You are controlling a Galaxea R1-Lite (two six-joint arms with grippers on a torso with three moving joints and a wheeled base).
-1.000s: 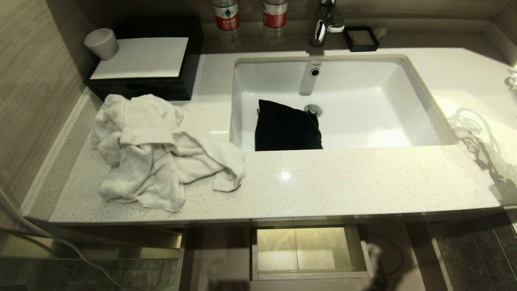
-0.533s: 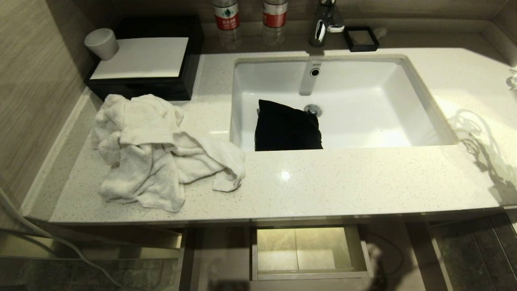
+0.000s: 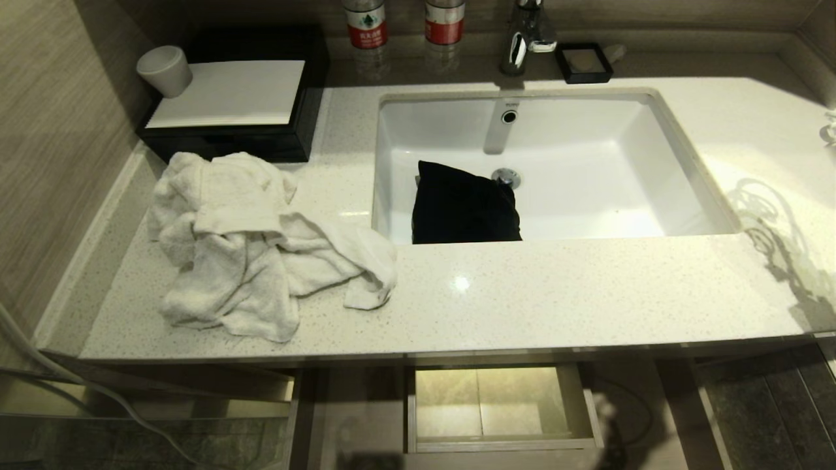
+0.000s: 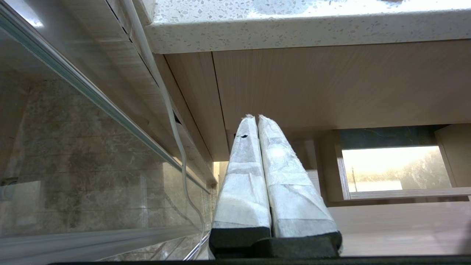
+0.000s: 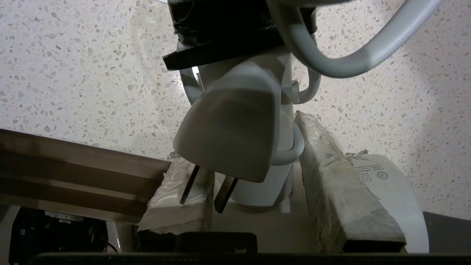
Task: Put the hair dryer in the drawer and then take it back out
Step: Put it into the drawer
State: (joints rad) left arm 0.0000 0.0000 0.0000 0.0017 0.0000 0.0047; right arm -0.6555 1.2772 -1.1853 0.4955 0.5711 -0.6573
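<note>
In the right wrist view, my right gripper [image 5: 243, 141] is shut on the white hair dryer [image 5: 393, 198] and holds it above the speckled counter. The dryer's grey plug [image 5: 230, 136] and looped cord [image 5: 353, 62] hang in front of the fingers. In the head view only a sliver of that cord [image 3: 829, 127] shows at the right edge, with its shadow [image 3: 771, 228] on the counter. The drawer [image 3: 353, 411] stands open below the counter, its boxed cutout [image 3: 496, 405] in the middle. My left gripper [image 4: 255, 117] is parked low, shut and empty, facing the drawer's front [image 4: 404, 228].
A crumpled white towel [image 3: 255, 248] lies on the counter's left part. A black cloth [image 3: 464, 205] sits in the sink [image 3: 653, 130]. At the back stand a black box [image 3: 235, 98], a cup [image 3: 163, 70], two bottles [image 3: 366, 26], the tap [image 3: 526, 32] and a soap dish [image 3: 583, 62].
</note>
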